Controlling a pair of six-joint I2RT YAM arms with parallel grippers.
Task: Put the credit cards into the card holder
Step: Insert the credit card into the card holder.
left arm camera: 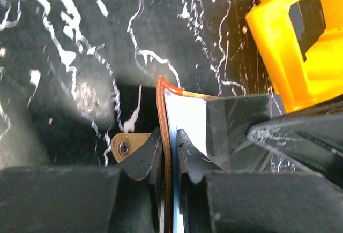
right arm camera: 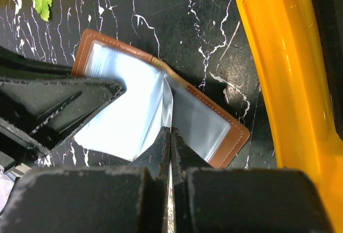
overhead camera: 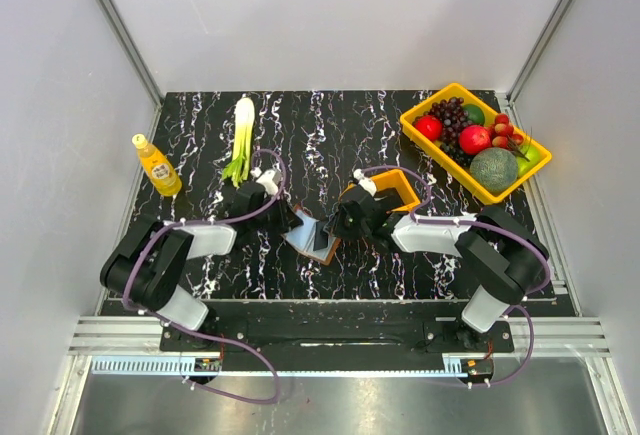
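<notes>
Brown leather card holder lies open at the middle of the table, just left of the orange bin in the overhead view. The left end effector is pinched narrow on the cover's edge. The right end effector is closed on a thin pale leaf rising from the fold; whether that is a sleeve or a card, I cannot tell. An uneven pull between the two could tear the leaf. It could also slip the cover free, and the holder would flop shut. No loose credit card shows clearly.
</notes>
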